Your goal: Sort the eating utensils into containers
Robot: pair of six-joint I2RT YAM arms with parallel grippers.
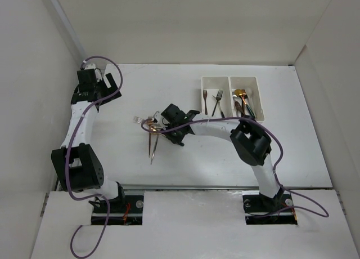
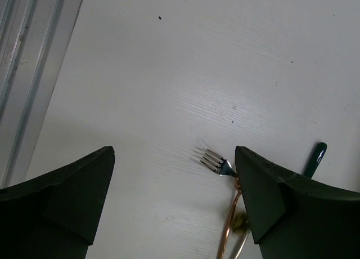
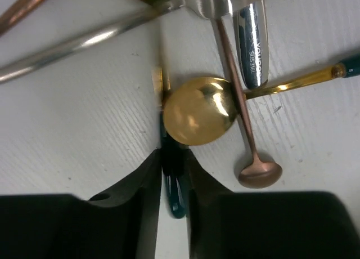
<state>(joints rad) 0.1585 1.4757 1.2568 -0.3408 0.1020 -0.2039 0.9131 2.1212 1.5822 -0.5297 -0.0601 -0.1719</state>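
Right gripper (image 3: 173, 157): black fingers (image 3: 135, 205), with a dark green handle (image 3: 175, 200) shown between them. Ahead of the tips, a gold spoon bowl (image 3: 198, 111) and copper spoon (image 3: 259, 173) are seen on a white table (image 3: 73, 118).

High rear overview; close downward wrist views, shared utensil pile (image 1: 152, 129)

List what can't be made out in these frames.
- Top view: loose pile partly under right pincer, count unclear.
- Top view: utensils in containers too small to identify.
- Left wrist: fork handle behind a finger of left pincer.
- Right wrist: working end of the dark green handle blurred and partly out of frame.
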